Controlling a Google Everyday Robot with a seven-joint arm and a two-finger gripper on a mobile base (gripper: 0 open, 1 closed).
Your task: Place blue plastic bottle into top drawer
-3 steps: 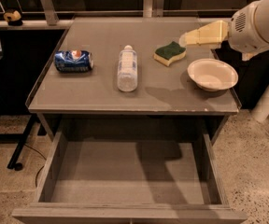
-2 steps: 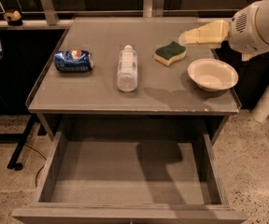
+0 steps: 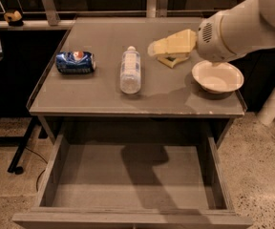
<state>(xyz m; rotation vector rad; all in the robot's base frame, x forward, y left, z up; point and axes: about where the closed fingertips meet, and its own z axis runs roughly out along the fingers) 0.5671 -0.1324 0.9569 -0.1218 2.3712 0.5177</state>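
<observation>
We've got a grey metal table (image 3: 104,99) on a speckled floor here. The small clear blue plastic bottle (image 3: 130,70) with a white cap lies on its side mid-table, not in the wide grey top drawer (image 3: 89,175) pulled open below. The cream gripper (image 3: 153,48) hangs just right of the bottle, over a yellow sponge (image 3: 172,61); we can't tell if it's clenched or loose. A dark blue soda can (image 3: 75,62) lies left, a white bowl (image 3: 217,76) right.

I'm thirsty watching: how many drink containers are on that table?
2. The blue plastic bottle lies on the table; the soda can lies left of it. The gripper hovers right of the bottle, over a sponge. None look hidden.
</observation>
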